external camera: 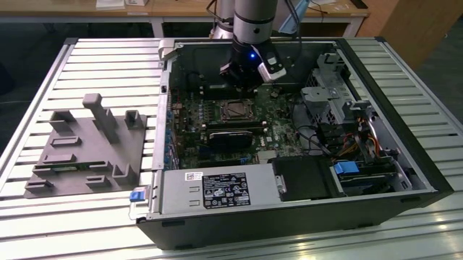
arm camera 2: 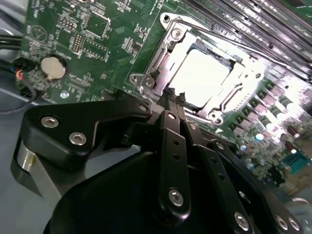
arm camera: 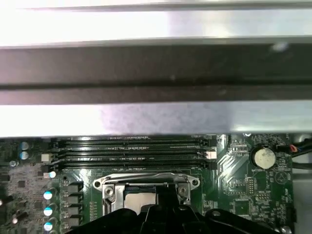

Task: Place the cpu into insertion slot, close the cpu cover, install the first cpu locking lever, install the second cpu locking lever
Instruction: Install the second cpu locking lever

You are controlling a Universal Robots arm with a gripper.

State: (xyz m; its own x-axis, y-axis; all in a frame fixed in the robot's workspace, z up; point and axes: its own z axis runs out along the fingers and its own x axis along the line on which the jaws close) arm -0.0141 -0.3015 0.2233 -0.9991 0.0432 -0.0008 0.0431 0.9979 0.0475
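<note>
The cpu (arm camera 2: pixel 202 78) is lying seated in its socket just beyond the gripper (arm camera 2: pixel 171 95), whose fingers are pressing together, holding nothing.

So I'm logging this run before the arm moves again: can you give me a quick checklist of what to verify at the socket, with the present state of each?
1. cpu seated in the socket: ok, its pale metal top lies flat inside the frame in the second wrist view.
2. cpu cover closed over the chip: ok, the frame lies flat around it.
3. Locking levers latched: cannot tell.
4. gripper empty: ok, its fingertips are together with nothing between them.
5. Gripper position: ok, its tips sit at the cover's edge, over the motherboard.
6. Memory slots beside the socket unobstructed: ok.
</note>
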